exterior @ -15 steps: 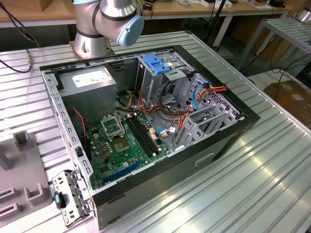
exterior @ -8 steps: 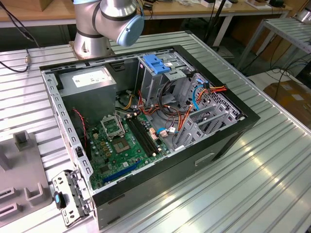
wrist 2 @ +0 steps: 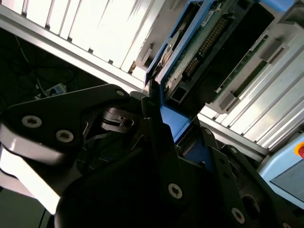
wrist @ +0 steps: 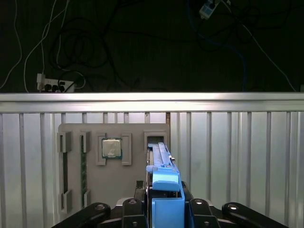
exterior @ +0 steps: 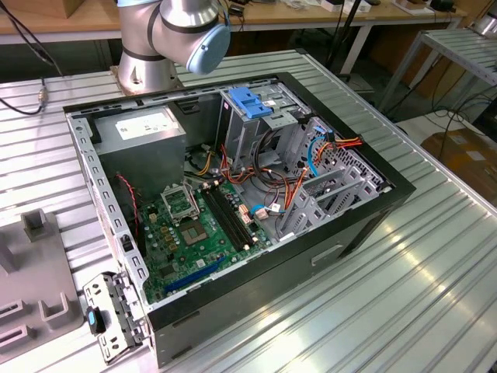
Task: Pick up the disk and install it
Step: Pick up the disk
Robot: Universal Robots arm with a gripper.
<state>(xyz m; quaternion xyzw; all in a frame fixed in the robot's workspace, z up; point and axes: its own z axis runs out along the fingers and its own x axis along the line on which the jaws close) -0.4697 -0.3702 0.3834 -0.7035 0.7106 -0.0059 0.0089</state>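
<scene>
In the first wrist view the disk [wrist: 164, 183] stands on edge between my black fingers [wrist: 134, 208], its bright blue rail and end tab facing the camera. Its far end reaches the slot of a grey holder plate [wrist: 137, 180]; I cannot tell whether it is clear of that slot. In the second wrist view the disk [wrist 2: 209, 40] shows its black body, green circuit board and blue edge. The gripper [wrist: 166, 209] is shut on the disk, and appears in the second wrist view as the gripper [wrist 2: 166, 126].
The open computer case [exterior: 365, 225] lies on the ribbed metal table, with a green motherboard [exterior: 194, 233] and a grey drive cage with a light-blue latch plate [exterior: 250, 101]. The arm's base [exterior: 175, 35] stands behind it. The holder plate carries a processor chip [wrist: 111, 148].
</scene>
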